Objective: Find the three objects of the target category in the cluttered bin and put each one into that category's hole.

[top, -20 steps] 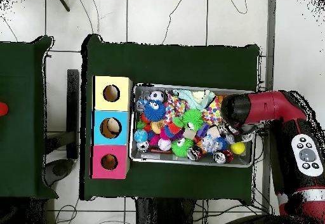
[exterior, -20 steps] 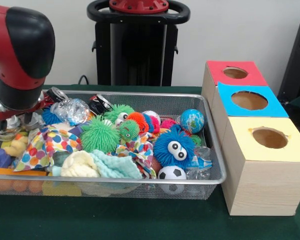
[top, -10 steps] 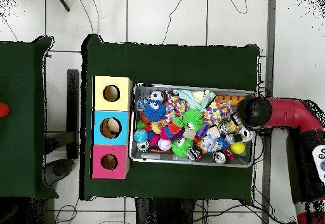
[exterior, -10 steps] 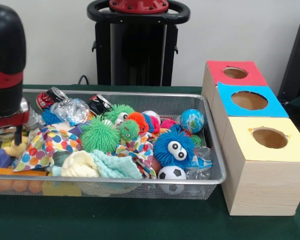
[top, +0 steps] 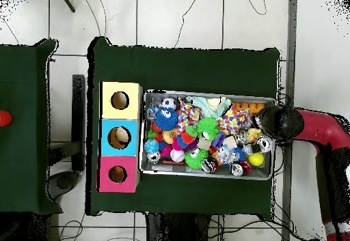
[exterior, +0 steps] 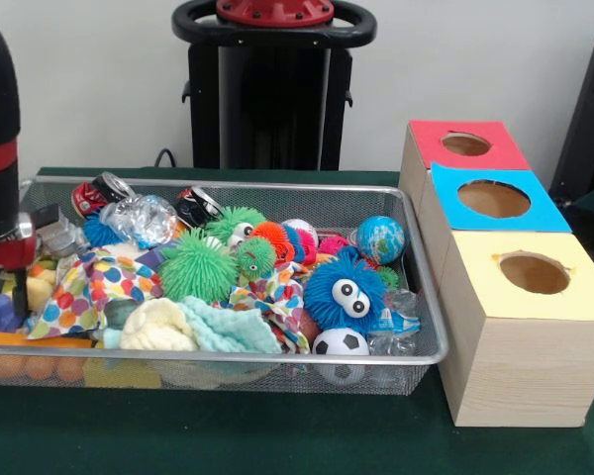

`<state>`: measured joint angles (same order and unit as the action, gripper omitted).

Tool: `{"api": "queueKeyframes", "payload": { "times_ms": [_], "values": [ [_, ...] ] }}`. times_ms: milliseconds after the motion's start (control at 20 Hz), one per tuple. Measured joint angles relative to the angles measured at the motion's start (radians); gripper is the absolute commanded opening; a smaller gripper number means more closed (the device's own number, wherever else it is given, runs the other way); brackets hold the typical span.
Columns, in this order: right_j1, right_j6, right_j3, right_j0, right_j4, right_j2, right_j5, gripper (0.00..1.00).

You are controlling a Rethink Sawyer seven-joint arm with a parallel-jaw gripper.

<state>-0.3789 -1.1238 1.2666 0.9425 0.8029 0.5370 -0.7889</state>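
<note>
The gripper [exterior: 2,282] jaws are open at the bin's [exterior: 428,297] end farthest from the boxes [exterior: 520,332]. Candidate balls [exterior: 380,238] lie near the boxes. Risk: descending blind may snag the spotted cloth [exterior: 84,287].

Robot lab: green-clothed table [top: 184,67], cables on tiled floor [top: 178,20], three-hole sorting box [exterior: 505,267].

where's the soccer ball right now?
Front view: the small black-and-white soccer ball sits against the wire mesh bin's near wall, toward its right end, just below the blue fuzzy googly-eyed ball.
</note>
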Motion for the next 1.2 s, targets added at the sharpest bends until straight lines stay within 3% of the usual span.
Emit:
{"api": "queueKeyframes", "payload": {
  "times_ms": [450, 1200],
  "values": [
    [0.018, 0.000, -0.001, -0.043, -0.019, -0.002, -0.034, 1.00],
    [-0.028, 0.000, -0.001, -0.095, -0.014, -0.037, -0.038, 1.00]
  ]
}}
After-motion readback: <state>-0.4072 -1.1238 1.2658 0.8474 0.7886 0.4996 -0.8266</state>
